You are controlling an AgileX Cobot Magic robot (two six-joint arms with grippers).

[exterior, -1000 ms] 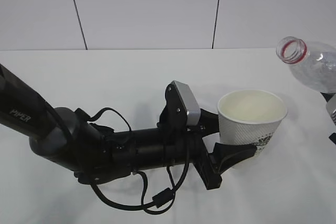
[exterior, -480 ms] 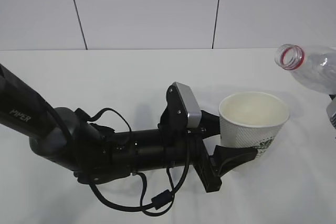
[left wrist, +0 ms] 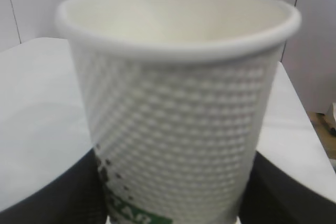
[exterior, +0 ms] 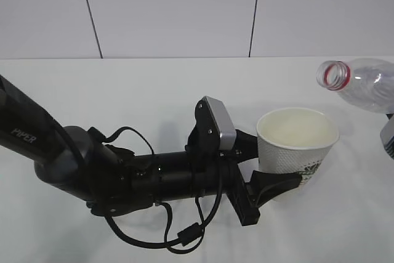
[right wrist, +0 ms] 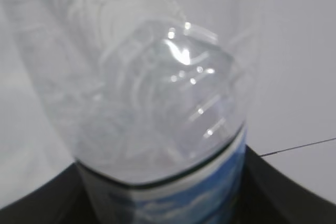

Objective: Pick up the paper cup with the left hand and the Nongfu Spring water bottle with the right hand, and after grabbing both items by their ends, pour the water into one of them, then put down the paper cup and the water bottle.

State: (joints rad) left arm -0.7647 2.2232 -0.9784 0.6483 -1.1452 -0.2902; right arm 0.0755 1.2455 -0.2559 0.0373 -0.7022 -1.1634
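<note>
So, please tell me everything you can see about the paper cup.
The paper cup is white and tapered, with a rolled rim, an embossed dotted wall and a green printed logo near its base. Its inside is cream, and no water is visible in it. It is upright, gripped low on its sides between the black fingers of the left hand. Whether its base touches the white table cannot be told. The open mouth of the tilted water bottle is above and to its right, not touching it.
</note>
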